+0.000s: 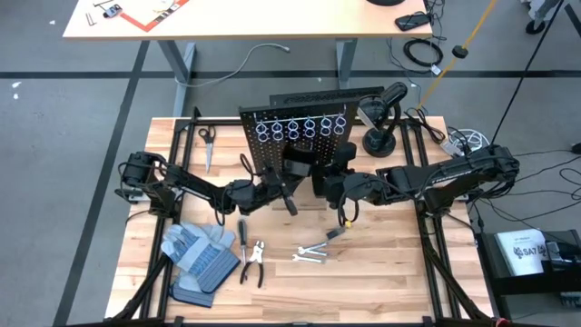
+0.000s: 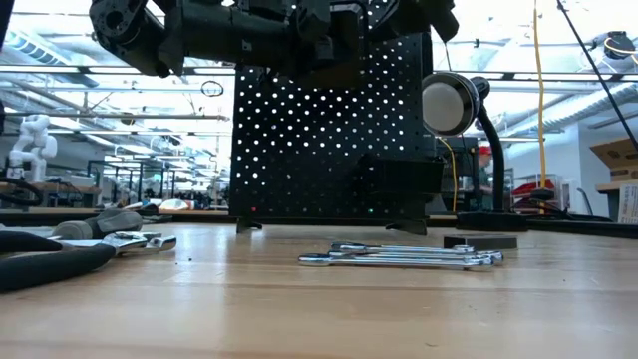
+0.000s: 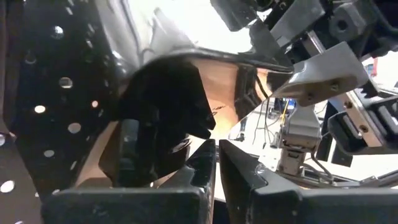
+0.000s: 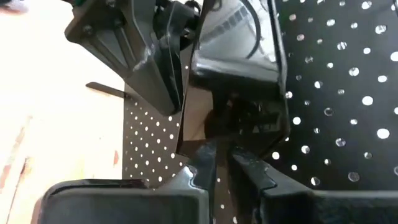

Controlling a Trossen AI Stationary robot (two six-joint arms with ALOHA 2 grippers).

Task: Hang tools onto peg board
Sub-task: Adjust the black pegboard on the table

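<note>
Black perforated metal, the peg board (image 1: 300, 136) stands upright at the back of my wooden table (image 1: 381, 282), silver rings along its top. Both arms meet just in front of it. My left gripper (image 3: 217, 163) has its fingers nearly together, with nothing between them that I can see. My right gripper (image 4: 222, 163) sits close to the board, its fingers narrow; whether they pinch anything I cannot tell. On the table lie gloves (image 1: 201, 254), pliers (image 1: 255, 262) and wrenches (image 2: 409, 256), apart from the board.
</note>
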